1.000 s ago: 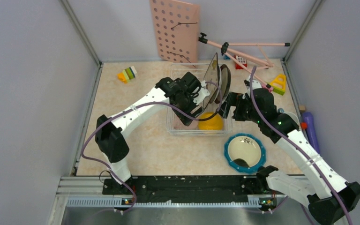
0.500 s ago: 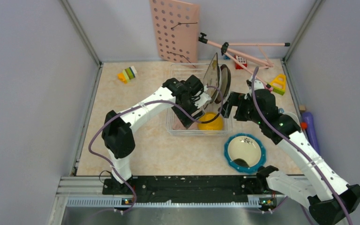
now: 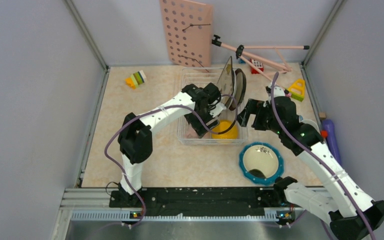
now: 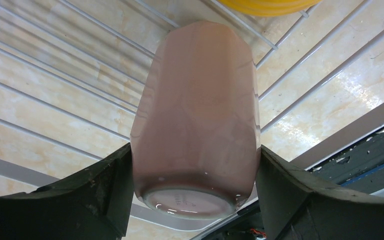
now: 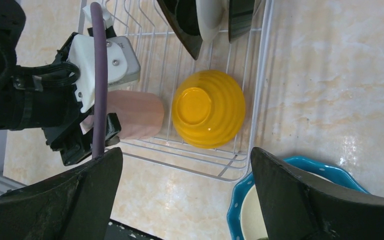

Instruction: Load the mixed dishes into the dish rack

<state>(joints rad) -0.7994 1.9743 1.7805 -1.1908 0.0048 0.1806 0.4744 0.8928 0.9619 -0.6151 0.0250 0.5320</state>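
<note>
My left gripper (image 3: 203, 121) (image 4: 194, 167) is shut on the pink cup (image 4: 195, 115), which lies on its side low inside the white wire dish rack (image 3: 182, 134) at its near left. The cup also shows in the right wrist view (image 5: 136, 121). The yellow-orange bowl (image 3: 225, 130) (image 5: 208, 108) sits upside down in the rack beside it. The square floral plate (image 3: 226, 79) and the brown-rimmed round plate (image 3: 240, 85) stand upright at the rack's far end. My right gripper (image 3: 247, 114) (image 5: 186, 156) is open and empty over the rack's right edge. The teal white-dotted dish (image 3: 261, 162) lies on the table. The small blue cup is not visible.
A pink pegboard (image 3: 186, 32) leans on the back wall, with a pink folding frame (image 3: 260, 52) beside it. Toy blocks lie at the far left (image 3: 136, 79) and far right (image 3: 296, 90). A purple bottle (image 3: 330, 136) lies by the right wall.
My left gripper has swung the pink cup down and toward the rack's near side, next to the yellow bowl. My right gripper has drawn back slightly to the right.
</note>
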